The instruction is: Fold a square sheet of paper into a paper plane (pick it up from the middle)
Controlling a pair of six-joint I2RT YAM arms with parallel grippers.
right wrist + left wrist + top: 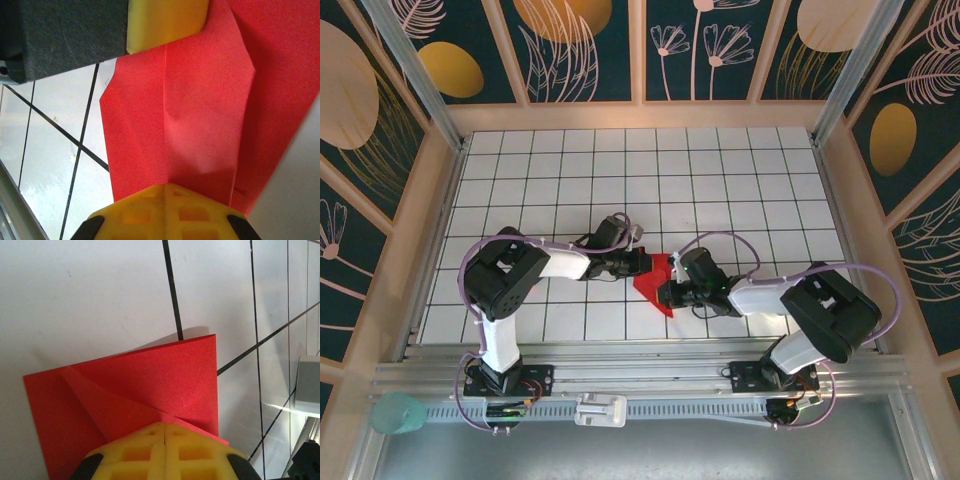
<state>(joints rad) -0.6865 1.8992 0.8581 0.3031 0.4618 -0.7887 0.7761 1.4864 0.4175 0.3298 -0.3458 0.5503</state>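
The square sheet of paper (653,281) is a small creased red shape, tented slightly above the grid table between the two arms. Several folded layers and diagonal creases of the paper (150,375) show in the left wrist view. My left gripper (645,263) reaches in from the left. Its yellow fingertips (165,424) are closed together on a folded corner of the paper. My right gripper (667,293) comes from the right and is shut (166,186) on a straight crease of the paper (200,110). The left gripper's yellow finger (165,20) shows at the paper's far edge.
The white grid table (640,170) stretches behind the arms, boxed in by wooden-framed walls. A metal rail (640,380) runs along the near edge. A teal cup (400,412) sits outside it at the bottom left.
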